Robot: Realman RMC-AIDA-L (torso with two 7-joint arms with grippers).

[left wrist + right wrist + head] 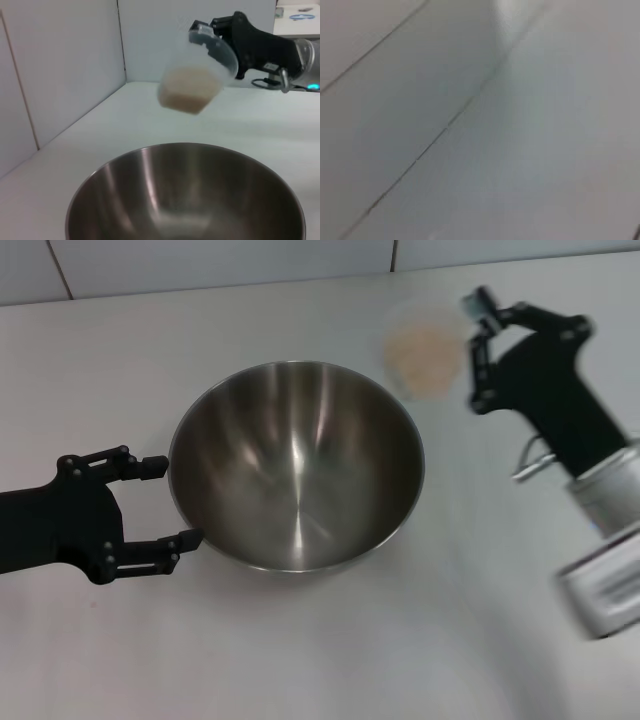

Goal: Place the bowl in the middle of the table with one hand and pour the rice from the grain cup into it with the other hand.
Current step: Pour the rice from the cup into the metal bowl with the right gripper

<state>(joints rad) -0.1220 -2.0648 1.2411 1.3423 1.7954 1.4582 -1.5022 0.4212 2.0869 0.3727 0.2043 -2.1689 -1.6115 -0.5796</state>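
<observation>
The big steel bowl point(296, 466) stands near the middle of the white table point(300, 660). My left gripper point(170, 504) is open at the bowl's left side, its two fingertips just at the rim. Up and to the right, my right gripper point(474, 342) is shut on the clear grain cup point(425, 348). In the left wrist view the grain cup point(195, 82) hangs tilted in the air beyond the bowl point(185, 195), held at its rim by the right gripper point(211, 37). Pale rice point(187, 95) fills the cup's lower part. The bowl's inside shows no grains.
White wall panels point(60, 75) rise along the table's far and side edges. The right wrist view shows only pale surfaces with seams point(445, 130).
</observation>
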